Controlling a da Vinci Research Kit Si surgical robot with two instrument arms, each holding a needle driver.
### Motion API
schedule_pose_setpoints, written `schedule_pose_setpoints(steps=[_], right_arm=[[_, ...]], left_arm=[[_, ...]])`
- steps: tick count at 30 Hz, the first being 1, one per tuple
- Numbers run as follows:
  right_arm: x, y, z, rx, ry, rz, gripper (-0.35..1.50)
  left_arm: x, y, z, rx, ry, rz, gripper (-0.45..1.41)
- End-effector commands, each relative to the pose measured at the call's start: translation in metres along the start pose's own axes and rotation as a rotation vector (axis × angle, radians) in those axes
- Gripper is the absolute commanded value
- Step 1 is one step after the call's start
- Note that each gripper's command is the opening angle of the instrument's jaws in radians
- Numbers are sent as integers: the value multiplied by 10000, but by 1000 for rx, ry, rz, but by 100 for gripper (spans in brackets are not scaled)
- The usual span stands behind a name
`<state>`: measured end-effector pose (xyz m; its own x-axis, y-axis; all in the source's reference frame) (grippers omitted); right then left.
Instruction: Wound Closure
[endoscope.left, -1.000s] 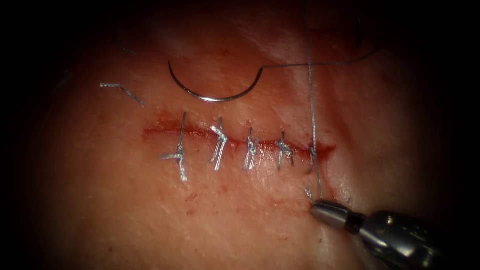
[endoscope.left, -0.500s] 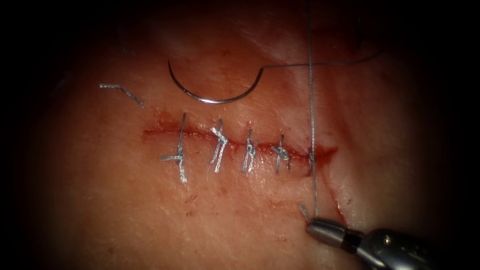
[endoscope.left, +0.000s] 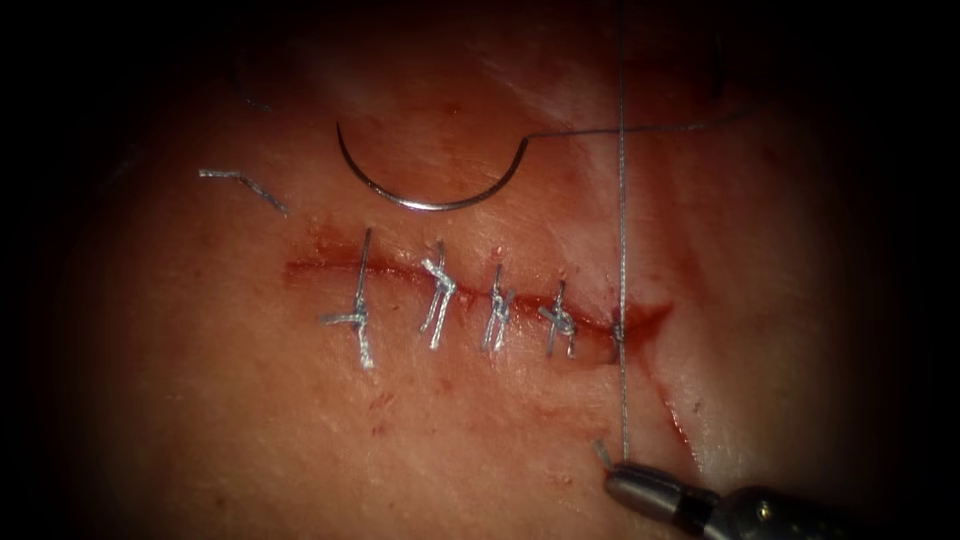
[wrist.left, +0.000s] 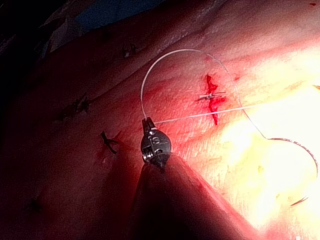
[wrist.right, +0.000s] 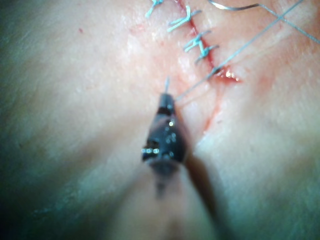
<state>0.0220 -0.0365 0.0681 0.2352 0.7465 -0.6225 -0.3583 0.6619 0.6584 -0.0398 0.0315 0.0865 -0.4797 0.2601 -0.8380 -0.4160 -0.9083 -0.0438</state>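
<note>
Pale pink tissue (endoscope.left: 250, 420) spreads under the lamp, its cut (endoscope.left: 470, 290) running left to right with red fluid (endoscope.left: 640, 318) at the right end. The right gripper (endoscope.left: 622, 480), pressed together, pinches the thread (endoscope.left: 622, 230) below the cut; the strand rises taut through a knot (endoscope.left: 617, 330) and off the top edge. The left gripper (wrist.left: 148, 124) is clamped on thread in its wrist view. The needle (endoscope.left: 430, 190) lies loose on the tissue above the cut, outside it. Four tied stitches (endoscope.left: 440, 295) cross the cut, a cut end (endoscope.left: 245, 182) further left. No writing is legible
</note>
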Motion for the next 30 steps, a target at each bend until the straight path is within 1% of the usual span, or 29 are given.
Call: schedule_pose_setpoints(steps=[1, 3, 5, 6, 8, 9, 10, 11, 12, 13, 15, 16, 20, 25, 28, 30], right_arm=[[-1, -1, 9, -1, -1, 6, -35], [5, 3, 11, 3, 16, 5, -35], [12, 7, 13, 5, 24, -43, -35], [15, 9, 13, 9, 23, -47, -35], [21, 11, 13, -17, 30, -70, -35], [23, 12, 13, -16, 30, -68, -32], [26, 12, 12, -15, 29, -66, -1], [28, 12, 11, -15, 29, -76, 15], [30, 11, 10, -15, 29, -75, 37], [32, 11, 9, -14, 28, -73, 71], [33, 10, 6, -15, 28, -72, 104], [33, 10, 3, -15, 29, -71, 111], [38, 16, -11, -9, 29, -67, 123], [53, 29, -35, 10, 18, -26, 130], [62, 42, -52, 20, 14, 2, 130], [67, 58, -61, 3, 18, 34, 130]], left_arm=[[2, -2, 8, -7, 9, 1, -45], [2, 0, 7, -26, 18, 1, -45], [4, 5, 4, -47, 26, -7, -45], [7, 8, 1, -64, 33, -16, -45], [14, 15, -6, -85, 40, -29, -45], [21, 19, -12, -99, 45, -36, -45], [27, 23, -16, -112, 49, -48, -45], [34, 27, -21, -127, 52, -53, -45], [41, 30, -26, -137, 58, -60, -45], [51, 35, -32, -154, 71, -70, -45], [70, 44, -45, -180, 93, -87, -45], [78, 47, -51, -189, 102, -95, -45], [117, 60, -75, -227, 137, -133, -45], [160, 74, -103, -256, 179, -133, -45], [180, 81, -118, -266, 202, -132, -45], [190, 84, -127, -272, 210, -128, -45]])
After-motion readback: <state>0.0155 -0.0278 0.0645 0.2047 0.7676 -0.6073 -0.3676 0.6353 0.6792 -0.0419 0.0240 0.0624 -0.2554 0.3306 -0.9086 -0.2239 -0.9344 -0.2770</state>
